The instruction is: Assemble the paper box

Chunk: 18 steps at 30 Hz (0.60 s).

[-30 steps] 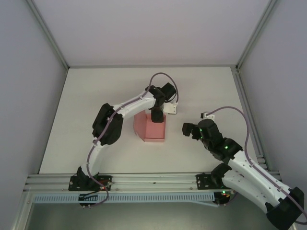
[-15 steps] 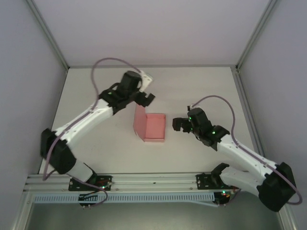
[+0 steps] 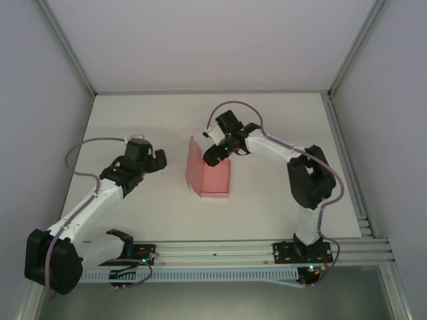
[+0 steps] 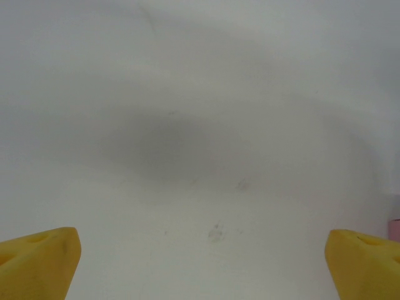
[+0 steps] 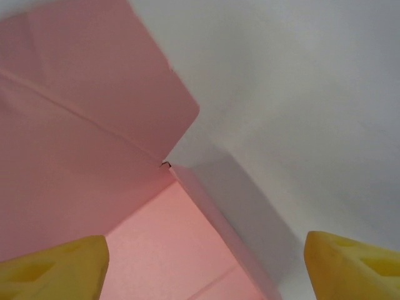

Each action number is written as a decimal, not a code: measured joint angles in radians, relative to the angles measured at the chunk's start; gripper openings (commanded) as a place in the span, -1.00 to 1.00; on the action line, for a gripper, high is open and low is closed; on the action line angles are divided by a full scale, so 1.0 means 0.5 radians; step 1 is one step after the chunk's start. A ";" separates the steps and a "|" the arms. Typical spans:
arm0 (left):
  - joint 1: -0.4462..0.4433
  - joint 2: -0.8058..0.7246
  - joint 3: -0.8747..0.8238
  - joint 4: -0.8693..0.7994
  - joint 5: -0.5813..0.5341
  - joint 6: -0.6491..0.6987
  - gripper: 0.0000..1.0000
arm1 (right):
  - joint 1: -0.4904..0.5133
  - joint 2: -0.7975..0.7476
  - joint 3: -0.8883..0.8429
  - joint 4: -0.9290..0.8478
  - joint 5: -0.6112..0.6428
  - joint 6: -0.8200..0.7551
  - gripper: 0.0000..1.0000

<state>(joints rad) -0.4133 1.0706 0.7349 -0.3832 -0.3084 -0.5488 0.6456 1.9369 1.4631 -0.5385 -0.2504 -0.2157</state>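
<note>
Both my grippers released; thin pink paper box (image 3: 215, 181) mid-table, partly folded.

My right gripper (image 3: 212, 155) hangs over the box's far edge, nothing clamped. From the wrist, its yellow fingertips (image 5: 56, 269) stand wide apart with pink card below them and a rounded pink flap (image 5: 94, 94) ahead. Behind it the forearm runs right to a raised elbow, and the arm drops from there to its base at the near edge. My left gripper (image 3: 155, 160) is spread wide too, holding nothing and aimed at the box from the left, well apart from it over bare white table (image 3: 280, 120). That arm is folded back, its elbow raised. The box's left wall stands up; its floor lies flat.
</note>
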 measured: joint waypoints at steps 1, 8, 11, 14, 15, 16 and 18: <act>0.002 -0.017 -0.003 -0.002 -0.002 -0.011 0.99 | 0.000 0.070 0.047 -0.055 -0.014 -0.052 0.50; 0.005 -0.114 -0.003 0.032 -0.023 -0.029 1.00 | 0.001 0.237 0.140 -0.216 -0.035 -0.203 -0.31; 0.008 -0.114 -0.003 0.031 -0.034 -0.029 0.99 | 0.001 0.237 0.139 -0.205 0.021 -0.162 -0.59; 0.008 -0.114 -0.002 0.028 -0.047 -0.028 0.99 | 0.006 0.236 0.119 -0.154 0.101 -0.069 -0.80; 0.008 -0.117 -0.002 0.025 -0.052 -0.029 0.99 | 0.014 0.231 0.098 -0.120 0.146 -0.017 -0.84; 0.008 -0.126 -0.002 0.022 -0.057 -0.029 1.00 | 0.024 0.215 0.074 -0.088 0.191 0.041 -0.87; 0.008 -0.152 -0.002 0.016 -0.066 -0.029 1.00 | 0.053 0.156 -0.009 -0.017 0.359 0.211 -0.89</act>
<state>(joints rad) -0.4091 0.9947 0.7338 -0.3752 -0.3416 -0.5632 0.6720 2.0148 1.4586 -0.5468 -0.0708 -0.1104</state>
